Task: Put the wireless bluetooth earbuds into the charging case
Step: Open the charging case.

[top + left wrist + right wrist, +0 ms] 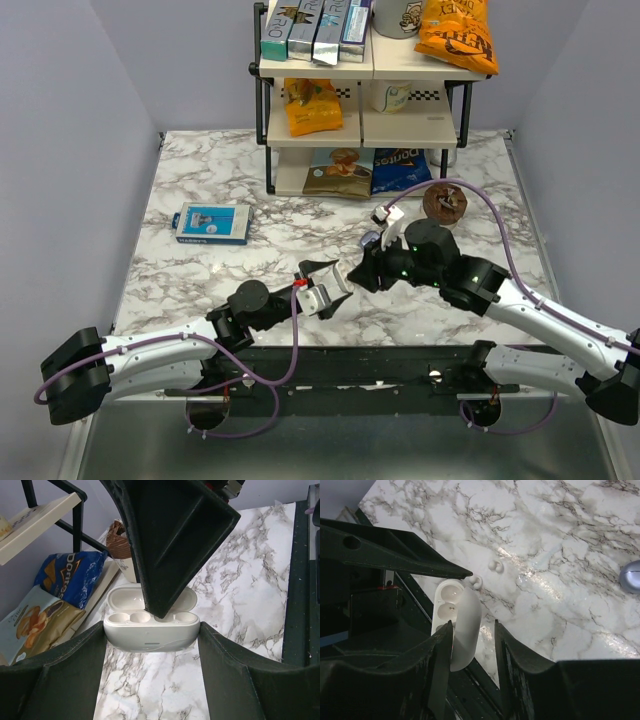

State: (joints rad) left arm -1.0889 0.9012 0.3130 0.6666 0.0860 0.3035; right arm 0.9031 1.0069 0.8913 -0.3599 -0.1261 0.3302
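Observation:
My left gripper (pixel 322 290) (pixel 152 630) is shut on the charging case (pixel 150 636) (pixel 323 298), a pale rounded clamshell gripped by its two ends. The lid (pixel 467 625) stands open and the wells show empty. My right gripper (pixel 358 272) (pixel 473 625) straddles that lid. One finger lies against it and a gap remains at the other, so it is open. In the left wrist view a right finger (pixel 170 545) reaches down to the wells. The earbuds (pixel 495 566), two tiny pale pieces, lie on the marble just beyond the case, the nearer one (pixel 476 581) close to its end.
A shelf rack (pixel 360 60) with snack bags stands at the back, with a Doritos bag (pixel 400 170) at its foot. A blue box (pixel 211 223) lies at the left. A brown round item (pixel 444 201) and a small lavender object (pixel 370 240) (pixel 631 576) sit near the right arm.

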